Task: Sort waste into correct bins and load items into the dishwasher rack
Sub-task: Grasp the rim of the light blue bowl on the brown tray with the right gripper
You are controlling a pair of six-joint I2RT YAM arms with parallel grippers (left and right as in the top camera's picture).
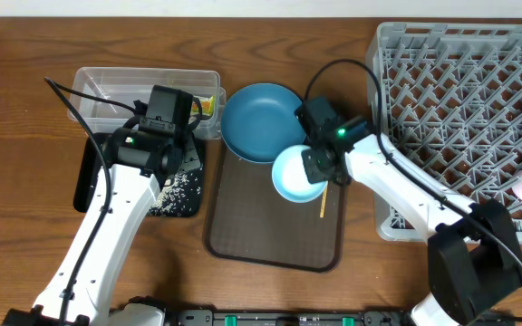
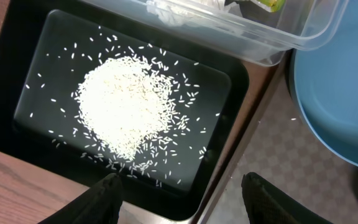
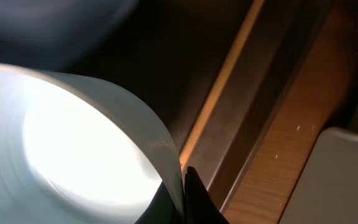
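Currently my right hand holds the pale bowl by its rim, clamped tight (left hand spread, empty); next, I judge: let go of it over the brown tray.

Left gripper pointing down, jaws apart. Right gripper reaching left, jaws pinching bowl rim.

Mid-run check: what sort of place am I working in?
Probably a staged dish-clearing bench rather than a real kitchen: wooden table, grey dishwasher rack, brown tray with a blue plate, black tray of rice.
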